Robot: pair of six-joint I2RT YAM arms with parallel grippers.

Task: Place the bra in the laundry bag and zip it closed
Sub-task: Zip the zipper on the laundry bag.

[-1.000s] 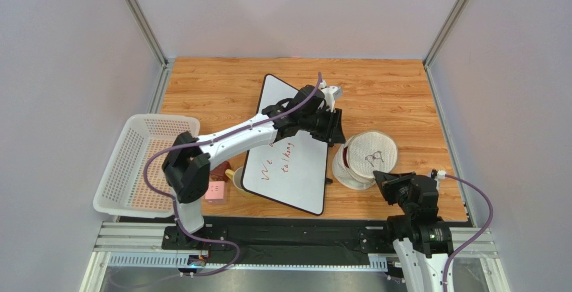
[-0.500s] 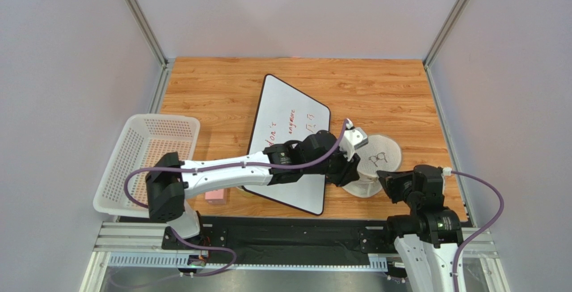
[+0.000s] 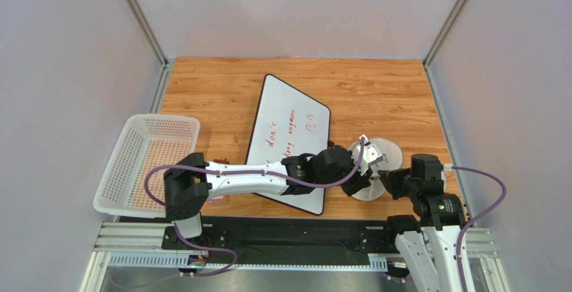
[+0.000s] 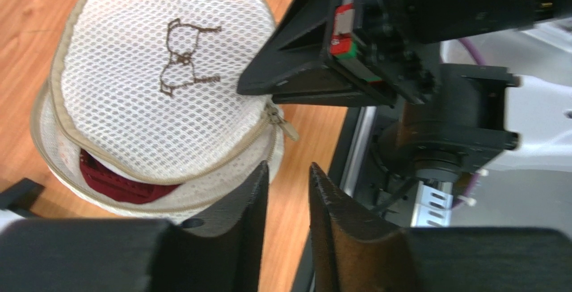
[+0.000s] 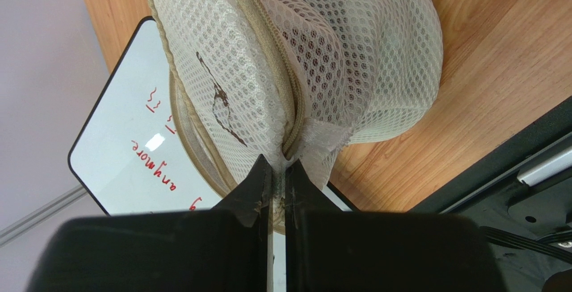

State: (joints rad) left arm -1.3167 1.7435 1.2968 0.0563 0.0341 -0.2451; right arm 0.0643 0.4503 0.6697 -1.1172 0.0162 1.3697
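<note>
The laundry bag lies at the table's front right, a round white mesh pouch with a bra icon on its lid. The lid stands partly unzipped, and the dark red bra shows through the gap inside. My right gripper is shut on the bag's mesh edge beside the zipper seam. My left gripper hovers just off the bag's rim, below the zipper pull. Its jaws are a little apart with only wood between them. In the top view the left gripper and the right gripper meet at the bag's near side.
A whiteboard with red writing lies left of the bag, under my left forearm. A white perforated basket sits at the left edge. The black base rail runs along the near edge.
My left arm swung from the whiteboard's right edge across to the bag's near rim, its jaws narrowing. The right gripper hardly moved, staying shut on the bag.
</note>
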